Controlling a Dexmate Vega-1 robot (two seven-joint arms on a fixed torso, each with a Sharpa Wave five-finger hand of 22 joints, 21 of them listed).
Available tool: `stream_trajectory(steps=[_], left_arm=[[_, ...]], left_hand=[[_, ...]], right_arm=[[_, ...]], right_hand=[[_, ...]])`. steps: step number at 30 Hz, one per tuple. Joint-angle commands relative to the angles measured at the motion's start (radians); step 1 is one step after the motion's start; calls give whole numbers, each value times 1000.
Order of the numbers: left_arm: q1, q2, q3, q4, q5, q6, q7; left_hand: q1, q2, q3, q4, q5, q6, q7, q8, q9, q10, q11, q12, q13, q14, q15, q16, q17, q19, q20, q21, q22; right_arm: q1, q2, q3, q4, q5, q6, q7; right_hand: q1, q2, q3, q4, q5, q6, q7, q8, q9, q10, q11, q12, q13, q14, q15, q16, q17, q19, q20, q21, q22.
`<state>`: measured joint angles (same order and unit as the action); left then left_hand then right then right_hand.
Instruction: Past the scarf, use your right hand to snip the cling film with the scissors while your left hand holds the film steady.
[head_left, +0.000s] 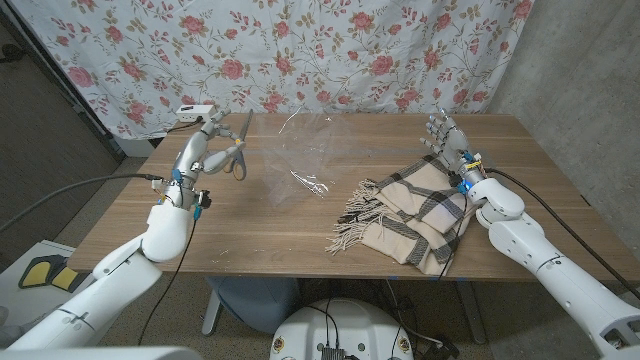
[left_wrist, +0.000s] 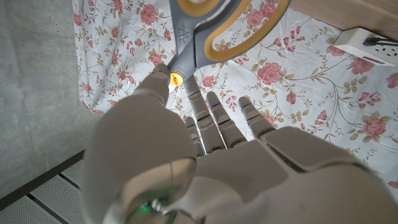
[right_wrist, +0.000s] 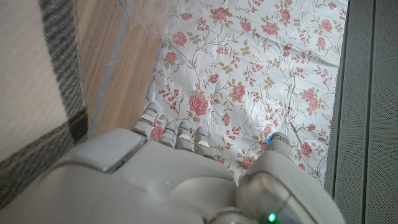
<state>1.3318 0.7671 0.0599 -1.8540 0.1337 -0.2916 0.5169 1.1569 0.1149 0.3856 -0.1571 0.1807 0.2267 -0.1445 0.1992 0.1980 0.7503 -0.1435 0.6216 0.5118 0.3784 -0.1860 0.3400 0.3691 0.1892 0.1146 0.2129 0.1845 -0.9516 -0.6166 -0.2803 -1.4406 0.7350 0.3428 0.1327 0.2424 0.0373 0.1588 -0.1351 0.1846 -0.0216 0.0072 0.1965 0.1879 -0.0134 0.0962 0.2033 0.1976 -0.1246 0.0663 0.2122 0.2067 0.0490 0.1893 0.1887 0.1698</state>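
A wooden bench (head_left: 250, 240) seen from above, with a flowered curtain (head_left: 300, 50) hanging behind it. In the left part of the head view, the left robot hand (head_left: 205, 145) is raised above the bench and pinching the pivot of a pair of yellow-and-grey-handled scissors (head_left: 238, 150), whose blades point up toward the curtain. In the left wrist view the scissor handles (left_wrist: 214, 31) sit just past the fingertips (left_wrist: 214, 102), and the thumb touches the pivot.

That grip runs against the task, which gives the scissors to the right hand and the holding to the left. As things stand, the tool looks set to be handed across or set down first.

A crumpled sheet of clear cling film (head_left: 300, 160) lies in the upper middle of the frame, just right of the scissors, untouched by either hand and apparently uncut. A beige checked scarf (head_left: 410, 215) with a fringe lies right of centre, between the film and the right arm, so the right hand will have to reach over it.

The right robot hand (head_left: 443, 135) stands upright at the upper right, above the scarf's far edge, fingers spread and holding nothing. It seems to be waiting.
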Motion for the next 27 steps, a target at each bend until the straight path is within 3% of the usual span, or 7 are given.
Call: stream_trajectory(steps=[1, 10, 14, 27], left_arm=[[-65, -29, 20, 46, -79, -85, -90], [-131, -42, 47, 102, -175, -134, -175], [-163, -59, 66, 126, -214, -167, -203], [-246, -86, 123, 184, -317, -221, -302]], left_hand=[[7, 14, -4, 1, -3, -5, -1, -6, 2, 73, -78, 7, 5, -34, -26, -1, 7, 2, 4, 0, 1], [9, 16, -12, 0, -5, -2, -9, -4, 2, 64, -79, 6, 5, -41, -24, -1, 11, 0, 6, 0, 2], [12, 14, -19, -2, -6, 10, -11, 1, 2, 66, -80, 5, 0, -43, -24, -2, 11, 0, 5, 0, 2], [14, 16, -28, -1, -7, 5, -15, -1, 2, 71, -80, 6, -3, -46, -23, -2, 14, -3, 8, -1, 2]], right_arm=[[-37, -17, 14, -44, 1, -2, -19], [-68, -30, 26, -84, -1, -3, -42], [-76, -40, 23, -97, -10, -7, -43], [-92, -61, 17, -138, -31, 5, -25]], right_hand=[[8, 5, 6, 1, -3, -1, -6, 1, 5, 3, 7, 1, 2, -1, 7, -1, 4, -2, 0, -1, 2], [9, 5, 7, 0, -3, 1, 1, 2, 5, 9, 9, 4, 2, 0, 8, -1, 4, -3, 0, 0, 2], [16, 7, 10, -3, -3, 3, 24, 3, 5, 31, 17, 12, 2, 8, 15, 2, 4, 2, -4, 1, 2], [45, 9, 21, -15, -3, -2, 25, 3, 5, 133, 24, 46, 7, 19, 18, 5, 2, 0, -3, 1, 2]])
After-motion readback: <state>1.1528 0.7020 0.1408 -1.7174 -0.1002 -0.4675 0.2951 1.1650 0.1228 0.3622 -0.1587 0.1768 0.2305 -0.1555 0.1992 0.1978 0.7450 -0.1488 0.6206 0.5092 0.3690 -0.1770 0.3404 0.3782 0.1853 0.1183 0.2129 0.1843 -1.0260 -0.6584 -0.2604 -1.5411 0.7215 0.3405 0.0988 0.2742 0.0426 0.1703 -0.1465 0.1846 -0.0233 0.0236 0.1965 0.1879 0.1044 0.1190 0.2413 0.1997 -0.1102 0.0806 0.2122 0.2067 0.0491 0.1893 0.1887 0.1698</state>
